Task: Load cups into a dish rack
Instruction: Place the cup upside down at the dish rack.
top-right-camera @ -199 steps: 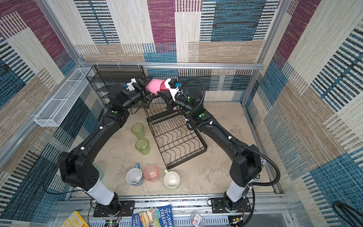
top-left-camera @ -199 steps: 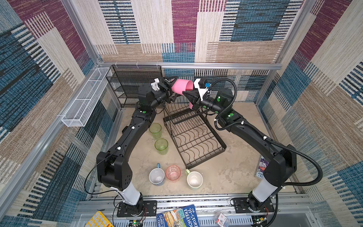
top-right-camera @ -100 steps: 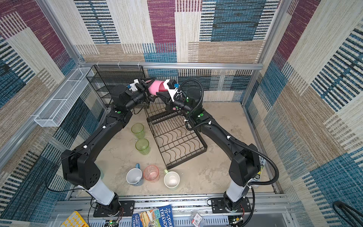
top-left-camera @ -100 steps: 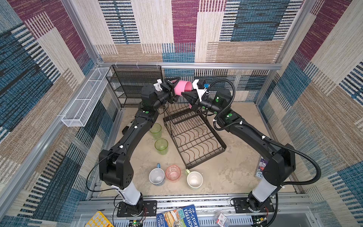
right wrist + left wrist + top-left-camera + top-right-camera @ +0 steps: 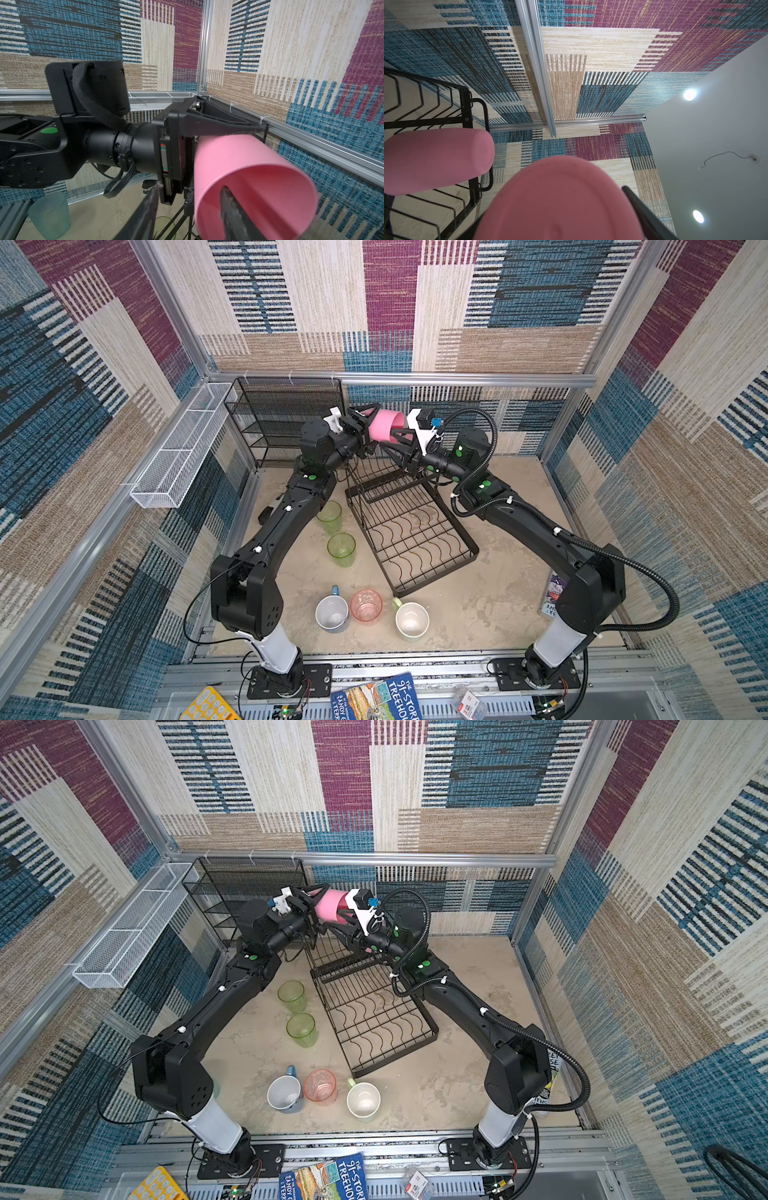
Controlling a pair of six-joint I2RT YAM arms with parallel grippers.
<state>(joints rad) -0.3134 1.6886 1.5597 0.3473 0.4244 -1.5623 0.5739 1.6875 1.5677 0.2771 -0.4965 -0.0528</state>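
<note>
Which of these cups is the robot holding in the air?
The opaque pink tumbler, held sideways by the left arm's fingers above the black wire rack; the others rest on the table or in that rack.

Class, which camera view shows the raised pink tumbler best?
The right wrist view: the raised pink tumbler shows its wall and open mouth, large and sharp. The left wrist view shows only its base, close up; both top views show it small and distant.

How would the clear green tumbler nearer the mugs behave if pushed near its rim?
The clear green tumbler stands upright on a base narrower than its rim, so a high push would probably tip it. It looks like thin, empty plastic, likely light. On its side, its round tapered wall might roll in a curve.
</note>
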